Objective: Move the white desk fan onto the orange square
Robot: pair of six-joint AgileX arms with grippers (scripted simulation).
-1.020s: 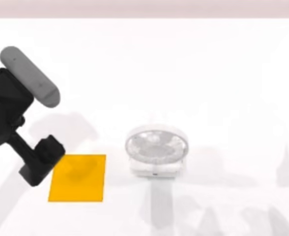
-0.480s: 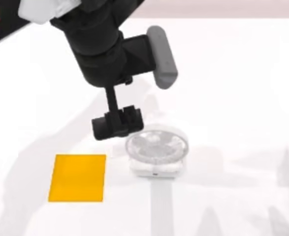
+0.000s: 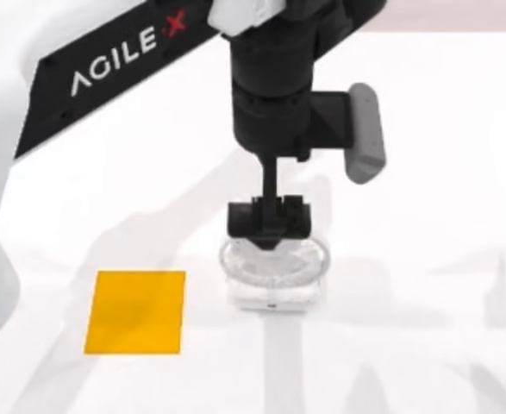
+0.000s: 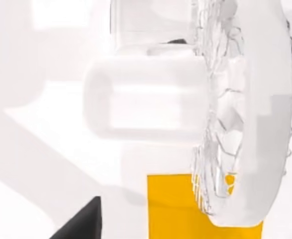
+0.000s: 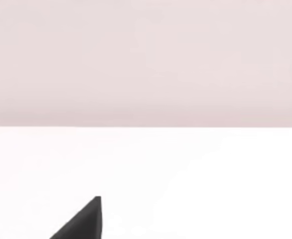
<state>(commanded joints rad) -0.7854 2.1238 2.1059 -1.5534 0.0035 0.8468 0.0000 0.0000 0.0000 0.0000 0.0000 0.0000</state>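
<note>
The white desk fan stands near the table's middle, its round grille tilted up over its boxy base. My left gripper hangs open right above the far rim of the grille, holding nothing. In the left wrist view the fan fills the picture at close range. One dark finger shows off to its side. The orange square lies flat to the left of the fan, bare, with a gap of table between them. It also shows behind the grille as an orange patch. The right gripper is out of the top view. Its wrist view shows one finger over bare table.
The left arm's black and white links reach in from the top left corner, above the back of the table. A grey capsule-shaped wrist part sticks out to the right of the gripper. Soft shadows lie on the white table.
My left arm has swung from the left edge beside the orange square, across the table to the right, and now hangs over the fan. Fan and square have not moved.
</note>
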